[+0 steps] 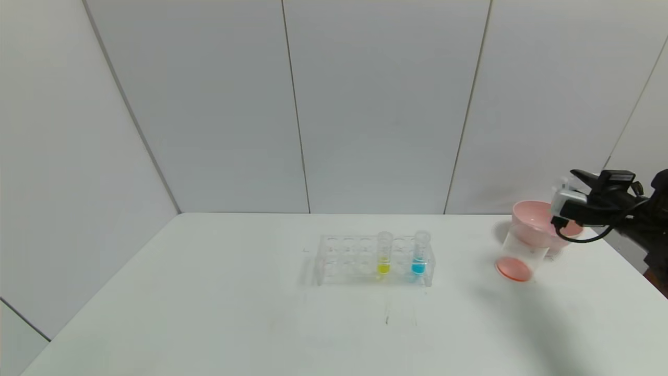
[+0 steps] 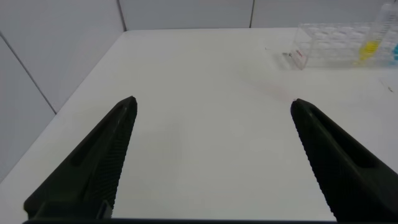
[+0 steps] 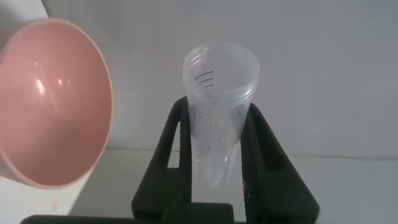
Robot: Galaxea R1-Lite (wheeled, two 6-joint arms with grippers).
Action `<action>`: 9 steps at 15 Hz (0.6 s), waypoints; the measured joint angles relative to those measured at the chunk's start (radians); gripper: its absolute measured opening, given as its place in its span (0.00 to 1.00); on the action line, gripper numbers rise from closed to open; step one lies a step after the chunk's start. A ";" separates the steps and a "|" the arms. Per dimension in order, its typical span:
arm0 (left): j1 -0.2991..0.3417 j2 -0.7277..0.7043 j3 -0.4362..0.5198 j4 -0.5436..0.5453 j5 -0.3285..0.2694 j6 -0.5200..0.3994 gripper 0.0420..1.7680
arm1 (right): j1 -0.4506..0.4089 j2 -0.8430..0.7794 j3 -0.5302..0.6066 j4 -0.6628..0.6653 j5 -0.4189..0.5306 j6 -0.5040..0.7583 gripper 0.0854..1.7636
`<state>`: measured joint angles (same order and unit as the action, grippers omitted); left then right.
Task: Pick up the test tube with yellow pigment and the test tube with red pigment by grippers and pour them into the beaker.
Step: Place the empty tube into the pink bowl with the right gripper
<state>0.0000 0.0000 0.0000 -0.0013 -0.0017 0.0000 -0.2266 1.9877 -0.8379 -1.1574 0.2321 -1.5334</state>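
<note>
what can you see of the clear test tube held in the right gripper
The slim clear round-bottomed test tube looks like plastic, with fine black graduation marks inside near its open mouth. It appears empty, with no red liquid visible. It is clamped between the black fingers of the right gripper, which is shut on it, beside the pink bowl, above the table's right side.

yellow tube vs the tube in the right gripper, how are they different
The yellow tube stands upright in the rack with yellow liquid at its bottom; the tube in the right gripper is clamped between the fingers, off the rack, and looks empty. Both are slim, clear and round-bottomed.
</note>
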 joint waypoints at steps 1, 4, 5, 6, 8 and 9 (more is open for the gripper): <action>0.000 0.000 0.000 0.000 0.000 0.000 1.00 | 0.006 0.000 -0.034 0.043 -0.024 0.127 0.26; 0.000 0.000 0.000 0.000 0.000 0.000 1.00 | 0.025 0.004 -0.136 0.160 -0.100 0.589 0.26; 0.000 0.000 0.000 0.000 0.000 0.000 1.00 | 0.029 0.009 -0.164 0.180 -0.120 0.767 0.26; 0.000 0.000 0.000 0.000 0.000 0.000 1.00 | 0.031 0.016 -0.183 0.190 -0.143 0.937 0.26; 0.000 0.000 0.000 0.000 0.000 0.000 1.00 | 0.038 0.037 -0.204 0.201 -0.219 1.248 0.26; 0.000 0.000 0.000 0.000 0.000 0.000 1.00 | 0.043 0.053 -0.207 0.205 -0.269 1.351 0.26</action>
<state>0.0000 -0.0004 0.0000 -0.0013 -0.0017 0.0000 -0.1836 2.0406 -1.0453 -0.9521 -0.0372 -0.1828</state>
